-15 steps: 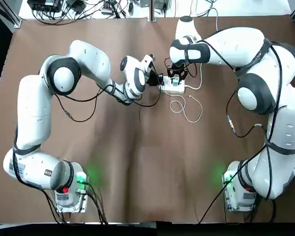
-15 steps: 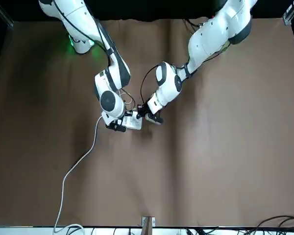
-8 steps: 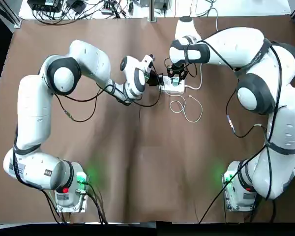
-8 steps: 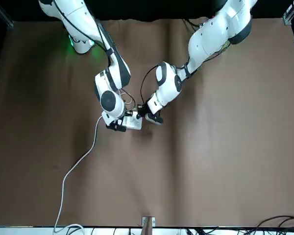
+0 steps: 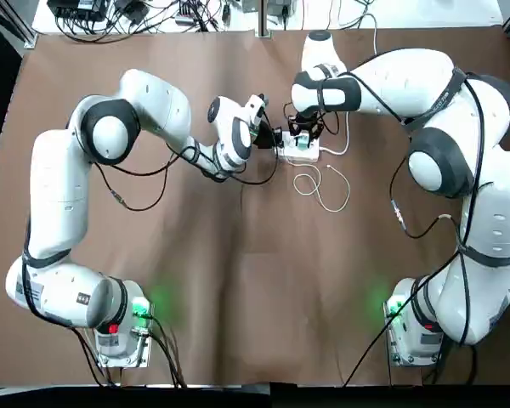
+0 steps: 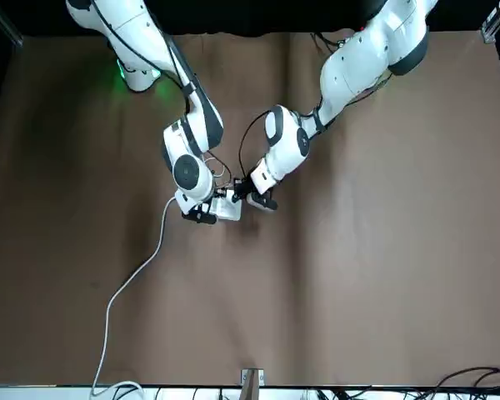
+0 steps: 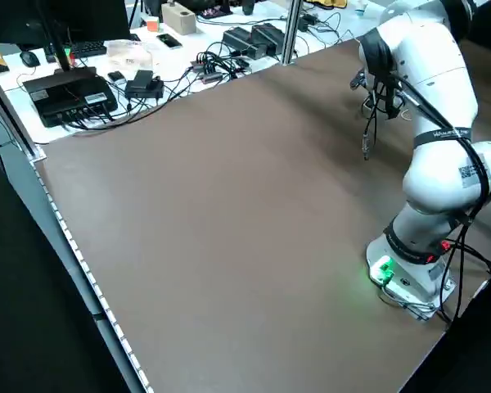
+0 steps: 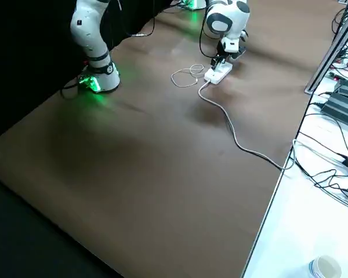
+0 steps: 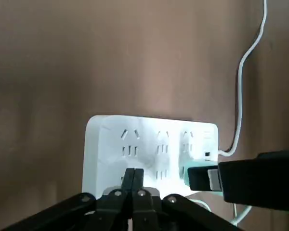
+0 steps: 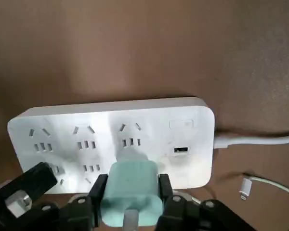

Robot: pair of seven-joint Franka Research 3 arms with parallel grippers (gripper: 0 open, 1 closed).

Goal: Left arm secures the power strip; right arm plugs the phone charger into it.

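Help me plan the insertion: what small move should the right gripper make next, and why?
Probably press the charger straight into the power strip. The right gripper holds it at a socket near the cord end, seemingly not fully seated, while the left gripper, fingers shut, presses on the strip's other end.

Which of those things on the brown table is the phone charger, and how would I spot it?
Look where the two white arms meet, over the power strip, a white block with rows of sockets. The phone charger is the small teal plug gripped in the right pincer at the strip's edge. It is the only coloured thing there; the cords nearby are white.
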